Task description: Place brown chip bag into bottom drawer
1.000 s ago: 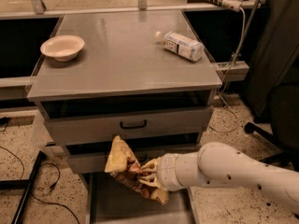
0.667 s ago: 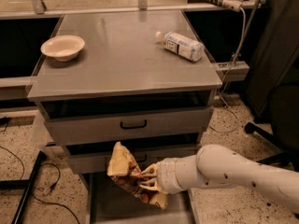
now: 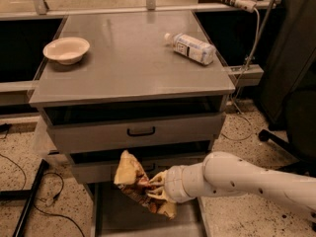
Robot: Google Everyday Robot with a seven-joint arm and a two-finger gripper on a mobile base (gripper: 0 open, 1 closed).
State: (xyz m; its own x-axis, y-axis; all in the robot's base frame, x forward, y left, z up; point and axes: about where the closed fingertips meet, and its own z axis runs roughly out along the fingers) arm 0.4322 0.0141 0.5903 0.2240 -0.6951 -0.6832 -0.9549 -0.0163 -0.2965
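The brown chip bag [image 3: 132, 177] is crumpled, dark brown and tan-yellow, and hangs tilted in front of the cabinet's lower drawers. My gripper [image 3: 154, 187] is shut on the bag's right side, at the end of the white arm coming in from the right. Bag and gripper are held just above the bottom drawer [image 3: 118, 219], a pulled-out shallow grey tray at the bottom edge of the view. The bag hides part of the tray's back and the middle drawer's front.
The grey cabinet top [image 3: 133, 63] carries a white bowl [image 3: 66, 49] at the left and a clear plastic bottle [image 3: 191, 47] lying at the right. An upper drawer with a black handle [image 3: 141, 131] is slightly open. Black cables [image 3: 29, 191] lie on the speckled floor at left.
The gripper and the bag have moved slightly left and down, closer over the open bottom drawer. The bowl and bottle have not moved.
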